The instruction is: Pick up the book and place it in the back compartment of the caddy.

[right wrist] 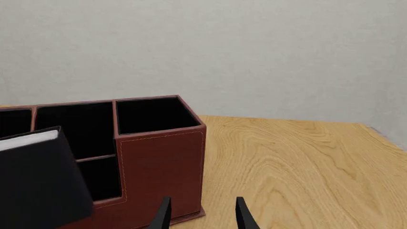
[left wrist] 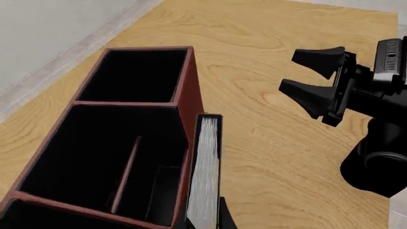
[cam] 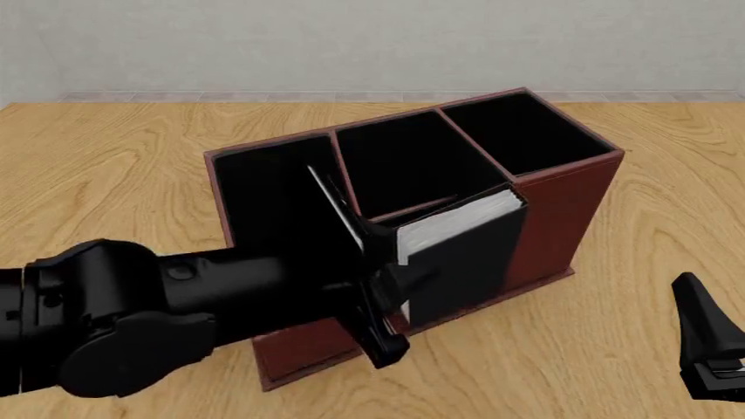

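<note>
My left gripper [cam: 385,266] is shut on the book [cam: 460,253], a black hardcover with white page edges [left wrist: 207,171]. It holds the book upright and slightly tilted, just outside the near wall of the reddish-brown caddy [cam: 559,209], with the book's top above the rim. The back compartment [right wrist: 102,179] is the half of the middle column farther from that near wall, beyond a thin partition [left wrist: 127,171]. In the front view it shows open behind the book. My right gripper [cam: 704,340] hangs open and holds nothing, to the right of the caddy and near the table's front.
The caddy has a long section [cam: 262,188] on the left and a tall-walled section [cam: 524,131] on the right. Bare wooden table [cam: 652,332] lies between the caddy and my right gripper. A grey wall [right wrist: 254,47] stands behind the table.
</note>
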